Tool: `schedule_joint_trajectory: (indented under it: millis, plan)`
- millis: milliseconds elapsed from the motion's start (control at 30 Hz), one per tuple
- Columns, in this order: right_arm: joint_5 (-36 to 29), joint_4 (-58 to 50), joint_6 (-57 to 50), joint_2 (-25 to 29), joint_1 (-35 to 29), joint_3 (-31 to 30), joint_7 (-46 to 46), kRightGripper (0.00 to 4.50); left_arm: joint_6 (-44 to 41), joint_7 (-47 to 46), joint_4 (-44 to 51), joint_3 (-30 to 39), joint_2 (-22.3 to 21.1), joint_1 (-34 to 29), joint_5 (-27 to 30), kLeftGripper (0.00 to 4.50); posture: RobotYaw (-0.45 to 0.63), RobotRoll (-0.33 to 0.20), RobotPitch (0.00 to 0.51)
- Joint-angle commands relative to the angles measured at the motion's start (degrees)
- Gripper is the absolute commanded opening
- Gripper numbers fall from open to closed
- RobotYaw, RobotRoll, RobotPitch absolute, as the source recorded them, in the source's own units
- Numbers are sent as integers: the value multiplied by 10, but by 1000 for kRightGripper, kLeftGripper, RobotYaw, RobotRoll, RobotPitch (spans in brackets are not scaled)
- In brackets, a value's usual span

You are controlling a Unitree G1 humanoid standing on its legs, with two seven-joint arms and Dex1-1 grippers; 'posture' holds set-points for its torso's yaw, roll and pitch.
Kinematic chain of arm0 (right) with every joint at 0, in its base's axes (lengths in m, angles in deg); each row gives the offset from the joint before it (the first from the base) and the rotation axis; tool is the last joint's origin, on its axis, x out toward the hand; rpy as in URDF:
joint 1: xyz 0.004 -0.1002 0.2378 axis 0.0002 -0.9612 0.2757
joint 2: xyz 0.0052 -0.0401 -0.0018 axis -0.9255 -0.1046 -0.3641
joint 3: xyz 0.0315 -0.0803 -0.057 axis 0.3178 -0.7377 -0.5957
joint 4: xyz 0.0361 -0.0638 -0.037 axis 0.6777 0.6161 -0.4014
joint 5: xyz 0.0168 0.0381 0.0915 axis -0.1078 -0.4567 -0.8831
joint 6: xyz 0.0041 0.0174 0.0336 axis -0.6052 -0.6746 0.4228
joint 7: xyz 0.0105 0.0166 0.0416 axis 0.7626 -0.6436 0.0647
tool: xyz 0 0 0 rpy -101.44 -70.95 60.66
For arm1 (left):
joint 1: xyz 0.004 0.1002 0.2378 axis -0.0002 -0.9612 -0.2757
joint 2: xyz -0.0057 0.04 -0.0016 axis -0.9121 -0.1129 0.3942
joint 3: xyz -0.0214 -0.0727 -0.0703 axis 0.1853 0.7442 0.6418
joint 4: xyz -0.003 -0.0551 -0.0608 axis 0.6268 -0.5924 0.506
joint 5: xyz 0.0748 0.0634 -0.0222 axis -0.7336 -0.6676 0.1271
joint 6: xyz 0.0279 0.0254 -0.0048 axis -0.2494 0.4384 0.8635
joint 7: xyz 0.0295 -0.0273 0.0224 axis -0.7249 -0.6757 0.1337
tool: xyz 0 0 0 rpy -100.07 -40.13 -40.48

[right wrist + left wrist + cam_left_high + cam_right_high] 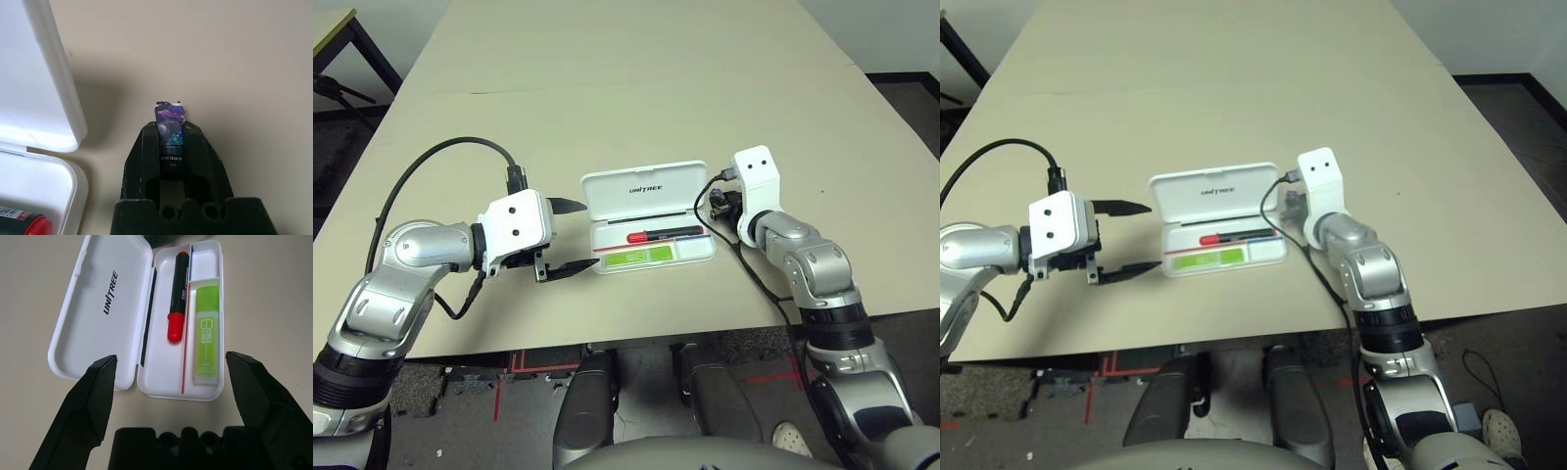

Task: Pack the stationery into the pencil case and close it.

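Right wrist view: right gripper (171, 142) pinches the small block (170, 137), open pencil case (44, 147) at nine o'clock.

Even, bright overhead light falls on the beige desk (607, 88), with only soft, short shadows under the pencil case (646, 211) lid (darkest in the right wrist view). The white plastic glares slightly. The 2 near fingers (88, 406) look a little soft; the head views stay sharp.

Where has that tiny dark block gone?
The right gripper is shut on the tiny dark block, just above the table, to the right of the open pencil case.
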Motion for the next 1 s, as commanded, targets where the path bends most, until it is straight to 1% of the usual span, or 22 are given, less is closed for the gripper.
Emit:
schedule_joint_trajectory:
  millis: [33, 133, 200, 367, 533, 600, 733, 1000]
  plan:
    - [-1, 10, -20, 27, -3, 8, -19, 351, -3, 1, 13, -8, -5, -1, 1, 4500, 23, 0, 185]
    - [-7, 12, -15, 70, 9, 6, -61, 351, -3, 1, 12, -8, -5, -1, 1, 4500, 22, 0, 185]
    - [-14, 16, -3, 117, 20, -8, -116, 351, -4, 2, 13, -9, -6, 0, 1, 4500, 22, 0, 185]
    - [-27, 39, 80, 237, 55, -51, -297, 351, -2, 3, 10, -11, -6, 2, -1, 4500, 17, 0, 184]
    - [-37, 53, 190, 312, 72, -81, -468, 351, -1, 1, 10, -13, -6, 1, -1, 4500, 21, 0, 180]
    - [-47, 53, 236, 328, 74, -86, -534, 351, -1, 1, 11, -13, -6, 0, -2, 4500, 21, 0, 180]
    - [-55, 65, 309, 336, 83, -95, -629, 351, -3, 0, 12, -13, -5, -1, -1, 4500, 23, 0, 180]
    - [-38, 115, 381, 303, 144, -142, -734, 351, -5, 0, 15, -12, -7, -2, -1, 4500, 31, 0, 186]
